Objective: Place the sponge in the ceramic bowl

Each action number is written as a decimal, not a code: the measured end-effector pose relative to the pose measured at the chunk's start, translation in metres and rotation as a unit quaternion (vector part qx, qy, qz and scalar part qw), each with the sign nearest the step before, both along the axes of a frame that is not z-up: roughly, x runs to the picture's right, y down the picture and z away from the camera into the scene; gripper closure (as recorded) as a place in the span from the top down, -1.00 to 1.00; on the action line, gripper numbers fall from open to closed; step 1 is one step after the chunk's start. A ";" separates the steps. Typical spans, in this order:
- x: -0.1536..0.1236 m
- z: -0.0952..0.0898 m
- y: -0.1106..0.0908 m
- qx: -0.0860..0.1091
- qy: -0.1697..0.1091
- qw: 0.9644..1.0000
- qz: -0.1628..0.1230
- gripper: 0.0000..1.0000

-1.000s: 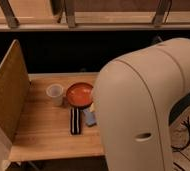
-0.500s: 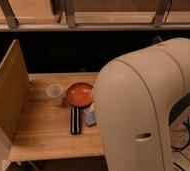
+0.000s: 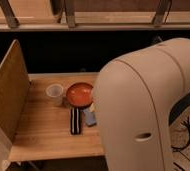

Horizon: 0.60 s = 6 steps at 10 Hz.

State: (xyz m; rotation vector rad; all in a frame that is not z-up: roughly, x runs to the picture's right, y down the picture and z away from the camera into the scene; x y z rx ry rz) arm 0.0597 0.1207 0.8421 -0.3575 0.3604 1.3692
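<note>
The ceramic bowl (image 3: 80, 94), round, shallow and glossy orange-red inside, sits on the wooden table (image 3: 43, 130) near its far side. Just in front of the bowl's right rim lies a small bluish block with a pale yellow end, which looks like the sponge (image 3: 89, 117). Its right part is hidden behind my arm's large white housing (image 3: 148, 105). That housing fills the right half of the camera view. The gripper is out of view, so its place relative to the sponge and the bowl does not show.
A small white cup (image 3: 54, 93) stands just left of the bowl. A dark oblong object (image 3: 75, 121) lies left of the sponge. A tall board (image 3: 8, 90) walls the table's left side. Cables (image 3: 185, 145) trail on the floor at right.
</note>
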 end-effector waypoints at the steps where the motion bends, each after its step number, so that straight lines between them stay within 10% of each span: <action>1: 0.000 0.000 0.000 0.000 0.000 1.000 0.000 0.60; 6: -0.008 -0.003 0.017 -0.021 0.008 0.998 -0.053 0.60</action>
